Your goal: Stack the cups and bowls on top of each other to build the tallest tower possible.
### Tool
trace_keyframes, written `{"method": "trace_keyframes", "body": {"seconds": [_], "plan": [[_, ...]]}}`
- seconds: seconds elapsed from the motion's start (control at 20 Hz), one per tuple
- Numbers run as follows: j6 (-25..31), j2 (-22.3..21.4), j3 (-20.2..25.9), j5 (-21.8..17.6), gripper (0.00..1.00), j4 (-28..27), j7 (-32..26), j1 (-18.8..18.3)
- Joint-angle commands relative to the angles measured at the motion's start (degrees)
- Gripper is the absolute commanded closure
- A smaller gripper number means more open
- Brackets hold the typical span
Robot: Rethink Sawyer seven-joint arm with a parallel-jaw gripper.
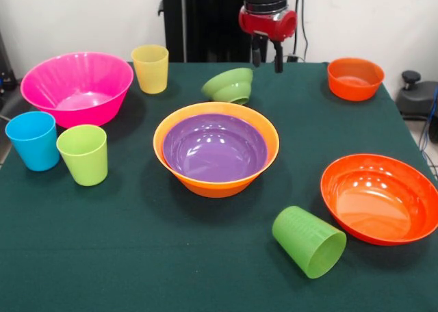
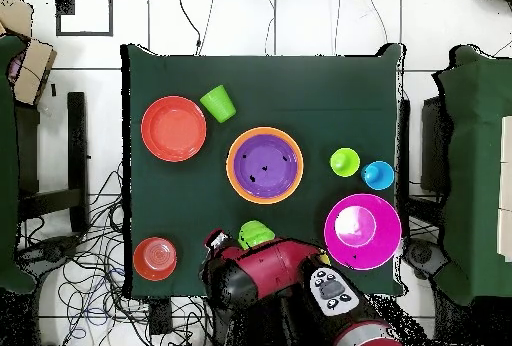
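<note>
The purple bowl (image 1: 213, 148) sits nested in the large orange bowl (image 1: 217, 186) at the table's middle; this pair also shows in the overhead view (image 2: 265, 165). The small green bowl (image 1: 229, 85) lies tilted on its side just behind them. My gripper (image 1: 267, 55) hangs open and empty above the table's far edge, just behind and right of the green bowl (image 2: 256, 233). The yellow cup (image 1: 150, 68) stands upright at the far left. The darker green cup (image 1: 309, 241) lies on its side at the near right.
The large pink bowl (image 1: 76, 86) is at the far left, with the blue cup (image 1: 33, 140) and the lime cup (image 1: 83, 154) upright in front of it. The small orange bowl (image 1: 354, 78) is far right. The shallow red-orange bowl (image 1: 380, 197) is near right.
</note>
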Motion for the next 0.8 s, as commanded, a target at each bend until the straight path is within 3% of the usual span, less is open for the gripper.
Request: {"method": "trace_keyframes", "body": {"seconds": [0.05, 0.25, 0.45, 0.8], "plan": [[9.1, 0.7, 0.0, -5.7, 0.0, -8.8, -10.5, 2.2], [11.4, -0.5, -0.8, -10.8, 0.0, -11.3, -13.7, 3.9], [10.5, -0.9, -0.6, -13.5, 0.0, -10.8, -12.0, 4.1], [12.6, -1.8, 2.5, -13.1, 0.0, -9.8, -13.0, 0.6]]}}
